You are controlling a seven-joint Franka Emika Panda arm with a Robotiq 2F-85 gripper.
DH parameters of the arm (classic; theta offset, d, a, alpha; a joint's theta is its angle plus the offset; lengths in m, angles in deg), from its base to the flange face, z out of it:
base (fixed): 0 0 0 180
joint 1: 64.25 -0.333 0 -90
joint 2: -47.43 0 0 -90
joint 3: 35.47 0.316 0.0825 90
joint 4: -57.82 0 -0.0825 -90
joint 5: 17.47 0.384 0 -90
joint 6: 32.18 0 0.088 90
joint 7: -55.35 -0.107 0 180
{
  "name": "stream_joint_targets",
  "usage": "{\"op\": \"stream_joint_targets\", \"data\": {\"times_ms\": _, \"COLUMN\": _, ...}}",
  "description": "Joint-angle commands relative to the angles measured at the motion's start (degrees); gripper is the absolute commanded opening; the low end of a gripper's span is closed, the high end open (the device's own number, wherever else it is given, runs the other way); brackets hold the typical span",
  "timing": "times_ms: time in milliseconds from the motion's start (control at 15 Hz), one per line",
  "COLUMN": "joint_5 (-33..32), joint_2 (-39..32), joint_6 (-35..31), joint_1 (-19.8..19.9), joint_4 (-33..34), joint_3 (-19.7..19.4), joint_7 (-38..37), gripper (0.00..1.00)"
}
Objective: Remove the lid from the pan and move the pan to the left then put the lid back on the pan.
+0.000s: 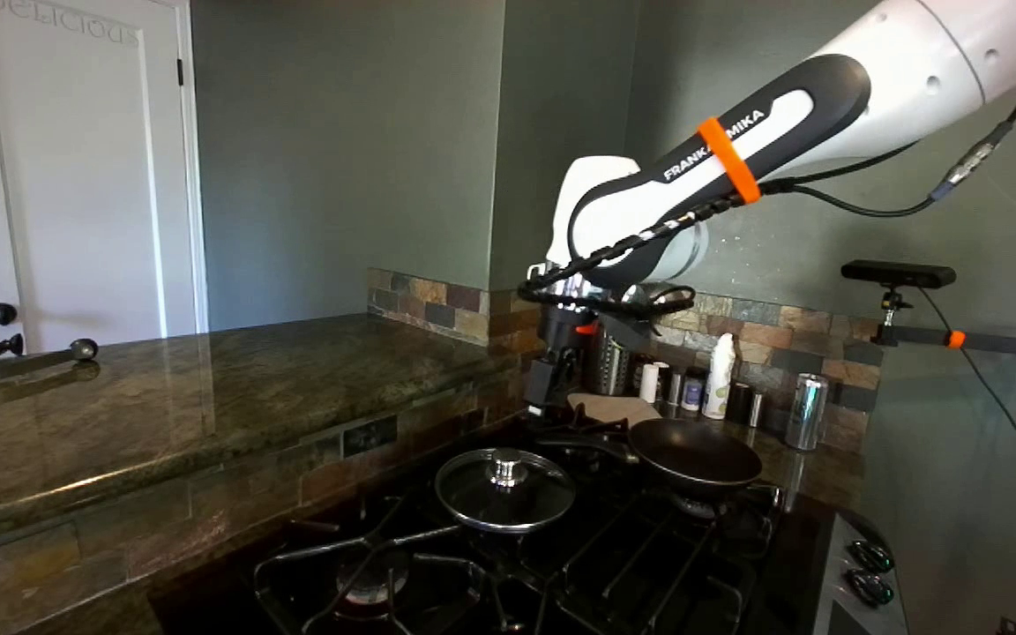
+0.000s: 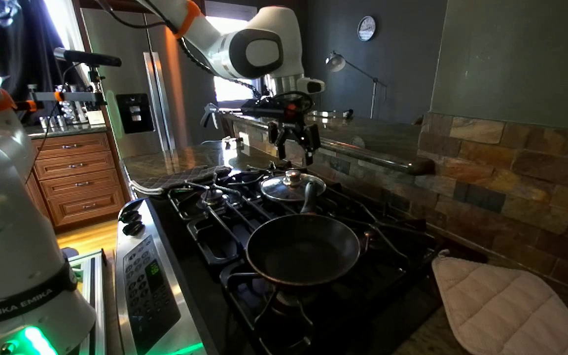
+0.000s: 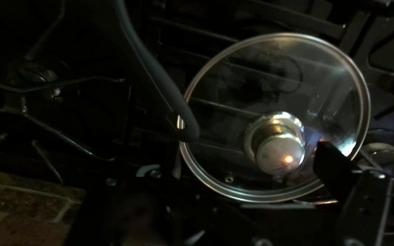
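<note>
Lid (image 1: 504, 501) prob. lightish; glass likely breakable & slick, so best hold = knob (image 3: 279, 153). Tool (image 2: 296, 157) released, nothing btwn jaws.

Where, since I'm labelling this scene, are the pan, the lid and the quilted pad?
Pan (image 2: 303, 251): in an exterior view, on its dark interior.
Lid (image 1: 504, 502): in an exterior view, on its glass.
Quilted pad (image 2: 511, 303): in an exterior view, on its fabric.
</note>
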Motion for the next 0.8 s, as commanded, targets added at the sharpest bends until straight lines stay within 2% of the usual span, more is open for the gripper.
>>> {"op": "stream_joint_targets", "data": {"times_ms": 0, "joint_5": 4.43, "joint_2": 7.88, "joint_6": -2.01, "joint_1": 0.9, "joint_4": -9.03, "joint_3": -3.6, "joint_7": 14.58, "gripper": 1.0}}
{"op": "stream_joint_targets", "data": {"times_ms": 200, "joint_5": 5.62, "joint_2": 10.24, "joint_6": -1.49, "joint_1": 1.11, "joint_4": -11.52, "joint_3": -7.34, "joint_7": 21.71, "gripper": 1.0}}
{"op": "stream_joint_targets", "data": {"times_ms": 333, "joint_5": 5.47, "joint_2": 10.32, "joint_6": -1.47, "joint_1": 1.28, "joint_4": -12.05, "joint_3": -8.81, "joint_7": 23.94, "gripper": 1.0}}
{"op": "stream_joint_targets", "data": {"times_ms": 733, "joint_5": 4.36, "joint_2": 6.02, "joint_6": -4.57, "joint_1": 0.97, "joint_4": -10.52, "joint_3": -8.58, "joint_7": 22.83, "gripper": 1.0}}
